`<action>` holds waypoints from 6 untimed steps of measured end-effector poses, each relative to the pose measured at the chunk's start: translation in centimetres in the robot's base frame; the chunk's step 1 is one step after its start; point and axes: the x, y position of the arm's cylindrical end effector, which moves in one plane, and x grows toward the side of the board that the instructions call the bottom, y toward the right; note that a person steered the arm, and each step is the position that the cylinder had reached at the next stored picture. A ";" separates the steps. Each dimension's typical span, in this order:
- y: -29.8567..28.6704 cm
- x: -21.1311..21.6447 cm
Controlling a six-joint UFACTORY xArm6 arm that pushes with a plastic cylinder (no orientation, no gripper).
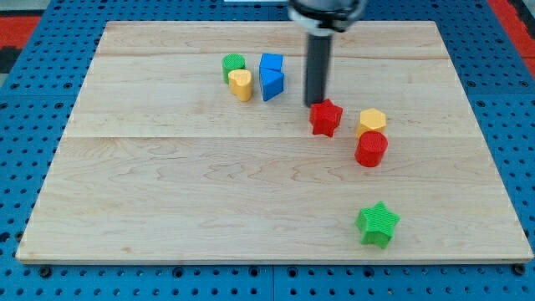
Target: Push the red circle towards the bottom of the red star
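Observation:
The red circle (370, 149) sits on the wooden board right of centre. The red star (326, 117) lies up and to the left of it, a short gap apart. My tip (314, 102) is at the lower end of the dark rod, just above and left of the red star, touching or nearly touching its top edge. The tip is well apart from the red circle.
A yellow hexagon (373, 121) sits just above the red circle, touching it. A green star (377, 223) lies toward the bottom right. A green circle (233, 64), a yellow block (241, 84) and two blue blocks (271, 76) cluster at the upper middle. The board (167, 184) rests on blue pegboard.

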 end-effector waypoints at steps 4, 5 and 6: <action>1.0 7.4; -5.4 5.0; -5.3 3.7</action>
